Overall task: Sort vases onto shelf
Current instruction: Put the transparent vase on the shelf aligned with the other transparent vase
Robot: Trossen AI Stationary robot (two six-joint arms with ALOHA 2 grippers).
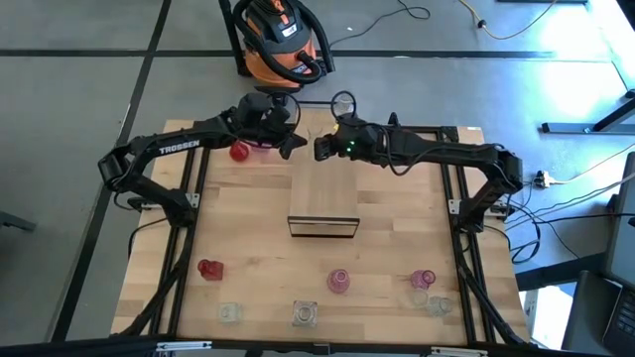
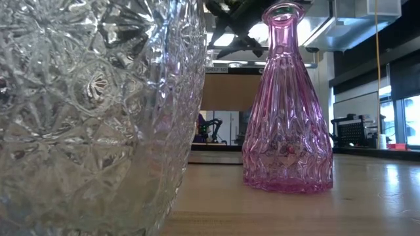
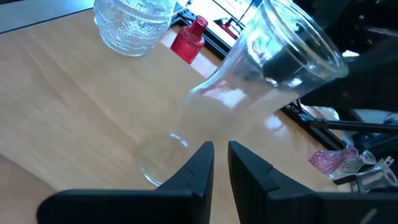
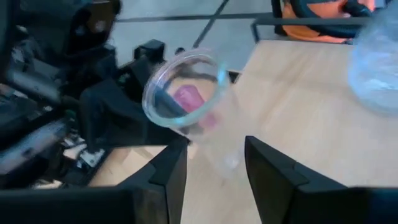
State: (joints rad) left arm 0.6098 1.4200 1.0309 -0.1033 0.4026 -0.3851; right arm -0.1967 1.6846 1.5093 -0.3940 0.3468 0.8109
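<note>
High view from above: two dark arms meet over the upper middle of the wooden table, just above the shelf, a pale plank lying at the centre of the frame. A clear cut-glass vase already stands at the shelf's far end.

The clear vase is between the two arms, tipped over at a slant with its open mouth pointing towards the right arm. The right gripper has its fingers part open on either side of the vase's body and is not holding it. The left gripper is pinched almost closed, its tips gripping the vase's narrow lower end.

A red vase sits under the left arm at upper left. Along the bottom of the frame wait another red vase, two pink vases and several clear ones.

Low view from table height: a cut-glass vase fills the left, and a tall pink vase stands at centre right.

The held vase is probably light, rigid, smooth and breakable, so it could slip or crack under a hard squeeze. The narrow waist below the flared mouth looks like the safest place to take hold, with gentle pressure. It needs righting before being set down on the shelf.
</note>
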